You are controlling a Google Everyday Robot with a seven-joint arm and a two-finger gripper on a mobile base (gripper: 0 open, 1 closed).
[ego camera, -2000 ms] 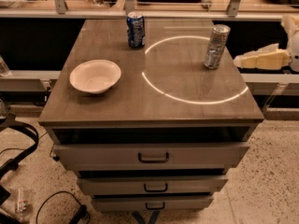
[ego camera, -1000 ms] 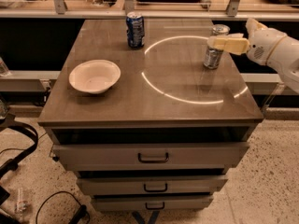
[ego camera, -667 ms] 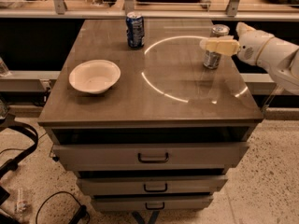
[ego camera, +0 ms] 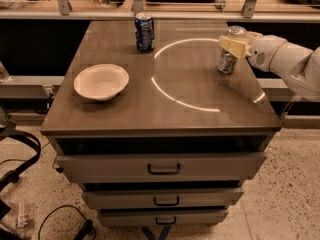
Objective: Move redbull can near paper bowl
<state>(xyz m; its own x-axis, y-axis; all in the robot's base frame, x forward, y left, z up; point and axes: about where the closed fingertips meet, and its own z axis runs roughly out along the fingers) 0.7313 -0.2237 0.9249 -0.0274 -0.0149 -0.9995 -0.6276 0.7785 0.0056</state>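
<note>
The redbull can (ego camera: 228, 61), slim and silver-grey, stands upright at the right side of the cabinet top (ego camera: 165, 109). My gripper (ego camera: 232, 44) comes in from the right on a white arm (ego camera: 285, 59) and sits at the can's upper half, covering part of it. The can's base rests on the surface. The paper bowl (ego camera: 101, 81), shallow and white, sits at the left side of the top, far from the can.
A shorter blue can (ego camera: 144, 32) stands at the back centre of the top. A bright ring of light (ego camera: 200, 74) lies on the surface. Drawers (ego camera: 162, 168) are below. Cables (ego camera: 20, 169) lie on the floor at left. A shelf rail (ego camera: 160, 14) runs behind.
My arm has come in from the right and moved left until the gripper reached the top part of the redbull can. The can, the bowl and the blue can have not moved.
</note>
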